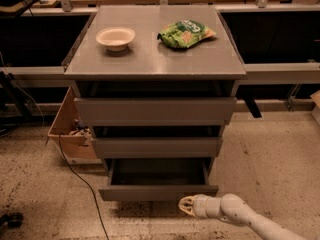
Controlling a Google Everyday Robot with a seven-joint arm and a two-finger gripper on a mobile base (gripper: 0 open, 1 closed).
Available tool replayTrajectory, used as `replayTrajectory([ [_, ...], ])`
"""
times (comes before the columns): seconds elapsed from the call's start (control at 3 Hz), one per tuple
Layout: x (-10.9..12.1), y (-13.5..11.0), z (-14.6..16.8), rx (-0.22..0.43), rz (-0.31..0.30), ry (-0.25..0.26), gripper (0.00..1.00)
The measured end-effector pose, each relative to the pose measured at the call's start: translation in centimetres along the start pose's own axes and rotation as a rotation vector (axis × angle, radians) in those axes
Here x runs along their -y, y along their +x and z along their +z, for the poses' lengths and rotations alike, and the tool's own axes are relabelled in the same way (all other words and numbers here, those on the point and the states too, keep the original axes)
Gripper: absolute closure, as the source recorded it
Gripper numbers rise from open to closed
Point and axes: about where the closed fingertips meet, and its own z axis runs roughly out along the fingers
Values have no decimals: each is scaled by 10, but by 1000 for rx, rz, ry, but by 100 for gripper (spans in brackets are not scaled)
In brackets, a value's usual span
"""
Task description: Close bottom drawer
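Note:
The bottom drawer (157, 192) is the lowest of three grey fronts on the cabinet and stands pulled out, its shallow grey inside (157, 171) showing. My gripper (185, 205) sits low at the drawer's front right, just below and in front of the front panel, at the end of a white arm that comes in from the lower right. Whether it touches the panel is unclear.
On the cabinet top (150, 59) rest a white bowl (115, 37) and a green chip bag (185, 33). A cardboard box (70, 131) stands on the floor at the cabinet's left, with a black cable (85, 184) trailing beside it. Dark shelving runs behind.

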Motion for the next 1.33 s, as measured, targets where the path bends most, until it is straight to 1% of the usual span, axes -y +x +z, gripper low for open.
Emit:
replayTrajectory([
  [0.33, -1, 0, 2, 2, -5, -2, 100],
  [0.67, 5, 6, 8, 44, 41, 67, 100],
  [1.0, 13, 27, 27, 88, 127, 172, 100],
  [1.33, 19, 44, 51, 121, 190, 225, 100],
])
